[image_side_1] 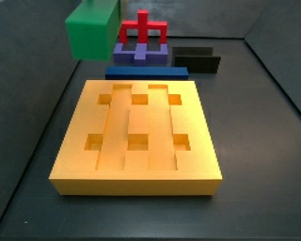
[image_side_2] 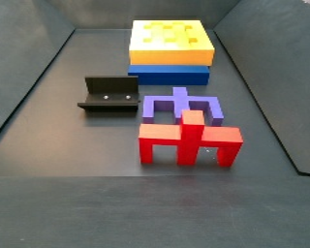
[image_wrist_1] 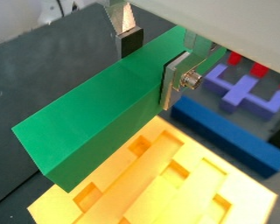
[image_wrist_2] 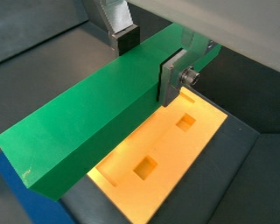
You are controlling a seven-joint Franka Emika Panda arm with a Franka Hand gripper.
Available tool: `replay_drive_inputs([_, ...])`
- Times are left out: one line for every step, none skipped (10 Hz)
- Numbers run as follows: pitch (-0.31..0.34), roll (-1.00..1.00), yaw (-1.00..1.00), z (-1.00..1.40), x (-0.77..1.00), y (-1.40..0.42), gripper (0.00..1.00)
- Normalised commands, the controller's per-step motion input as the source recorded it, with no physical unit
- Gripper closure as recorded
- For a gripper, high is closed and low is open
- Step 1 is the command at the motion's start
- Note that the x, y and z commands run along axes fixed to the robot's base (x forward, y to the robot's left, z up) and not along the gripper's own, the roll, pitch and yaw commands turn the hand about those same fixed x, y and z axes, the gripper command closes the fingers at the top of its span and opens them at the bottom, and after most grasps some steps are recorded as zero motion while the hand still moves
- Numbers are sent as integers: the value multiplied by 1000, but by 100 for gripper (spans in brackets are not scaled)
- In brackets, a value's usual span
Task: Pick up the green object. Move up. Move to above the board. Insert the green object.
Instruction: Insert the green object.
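Note:
My gripper (image_wrist_1: 152,66) is shut on the green object (image_wrist_1: 90,118), a long green bar held across its width near its middle. In both wrist views the silver fingers (image_wrist_2: 174,77) press on its two long sides. The bar hangs in the air over the yellow-orange board (image_wrist_1: 166,188), whose square holes show below it in a wrist view (image_wrist_2: 166,144). In a side view the green object (image_side_1: 93,28) is high at the far left, beyond the board (image_side_1: 138,122); the gripper itself is out of frame there. In a side view showing the board (image_side_2: 170,39), neither bar nor gripper appears.
A flat blue bar (image_side_1: 147,72) lies against the board's far edge. Beyond it stand a purple piece (image_side_1: 143,55) and a red piece (image_side_1: 143,28). The black fixture (image_side_2: 108,94) stands beside them. Dark walls enclose the floor.

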Motion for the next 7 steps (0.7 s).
replay_drive_inputs([-104, -81, 140, -777, -229, -269, 100])
replay_drive_inputs([-77, 169, 77, -929, 57, -629, 100])
replay_drive_inputs([-23, 269, 0, -726, 349, -477, 100])
replay_drive_inputs([-6, 300, 0, -671, 389, -443, 100])
replay_drive_inputs([-4, 303, 0, -669, 389, -431, 100])
replay_drive_inputs([0, 300, 0, -683, 383, -249, 100])
replay_drive_inputs([0, 254, 0, -769, 349, 0, 100])
